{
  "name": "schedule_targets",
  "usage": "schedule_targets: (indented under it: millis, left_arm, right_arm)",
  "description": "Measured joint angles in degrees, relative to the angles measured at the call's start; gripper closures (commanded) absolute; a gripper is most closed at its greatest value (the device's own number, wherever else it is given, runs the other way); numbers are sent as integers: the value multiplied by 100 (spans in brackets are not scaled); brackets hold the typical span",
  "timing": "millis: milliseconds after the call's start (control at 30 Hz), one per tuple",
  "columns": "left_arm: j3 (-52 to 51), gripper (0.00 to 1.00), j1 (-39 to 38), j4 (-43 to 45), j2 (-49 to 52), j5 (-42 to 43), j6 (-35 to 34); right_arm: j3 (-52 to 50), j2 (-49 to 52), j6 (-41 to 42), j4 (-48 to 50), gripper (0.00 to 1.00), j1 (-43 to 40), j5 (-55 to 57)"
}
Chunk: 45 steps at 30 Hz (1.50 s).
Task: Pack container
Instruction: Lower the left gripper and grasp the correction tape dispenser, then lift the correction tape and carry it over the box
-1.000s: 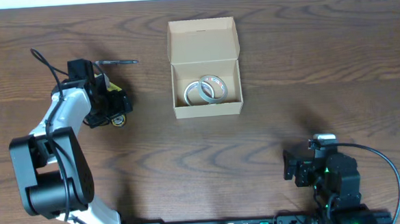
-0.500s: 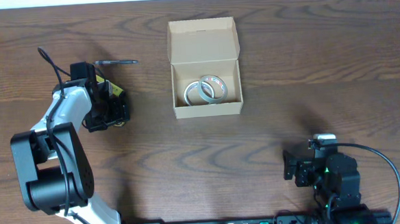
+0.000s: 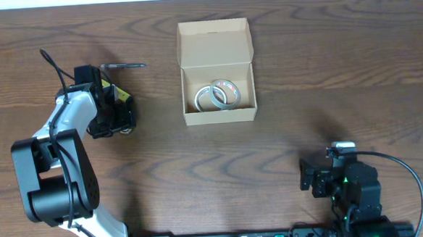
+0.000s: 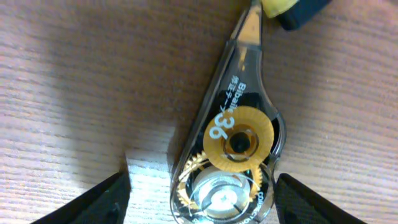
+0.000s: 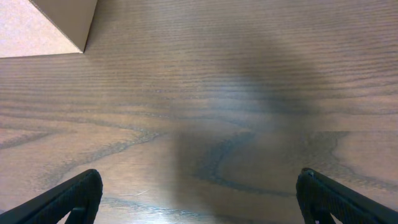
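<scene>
Wood desk (image 3: 340, 75), overhead: container (image 3: 214, 38) is seen upper centre, lid open, two tape rolls (image 3: 218, 95) inside. Left wrist: left jaws are spread wide astride a correction-tape dispenser (image 4: 233, 143) lying on the desk, not clamped. Right wrist: right jaws are spread wide, empty; container corner is seen top left.

Yellow wheel (image 4: 239, 138) of tape dispenser (image 4: 244, 78) reads "36".

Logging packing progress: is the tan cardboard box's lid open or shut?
Open. In the overhead view the small tan cardboard box has its flap lid folded back, exposing two clear tape rolls inside.
</scene>
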Motion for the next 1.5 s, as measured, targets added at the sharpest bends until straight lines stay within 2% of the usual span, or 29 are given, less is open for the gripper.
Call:
schedule_targets:
  millis: [333, 467, 533, 867, 1200, 1500]
  left_arm:
    - [24, 31, -155, 199, 50, -151, 76]
    - [114, 50, -260, 289, 136, -210, 72]
    - [151, 56, -317, 308, 170, -238, 94]
    - [181, 76, -424, 313, 184, -190, 81]
    - [170, 78, -435, 210, 7, -140, 11]
    - [168, 78, -444, 210, -1051, -125, -114]
  right_arm:
    - [0, 0, 0, 0, 1, 0, 0]
    - [0, 0, 0, 0, 1, 0, 0]
    - [0, 0, 0, -2, 1, 0, 0]
    - [0, 0, 0, 0, 1, 0, 2]
    - [0, 0, 0, 0, 1, 0, 0]
    - [0, 0, 0, 0, 1, 0, 0]
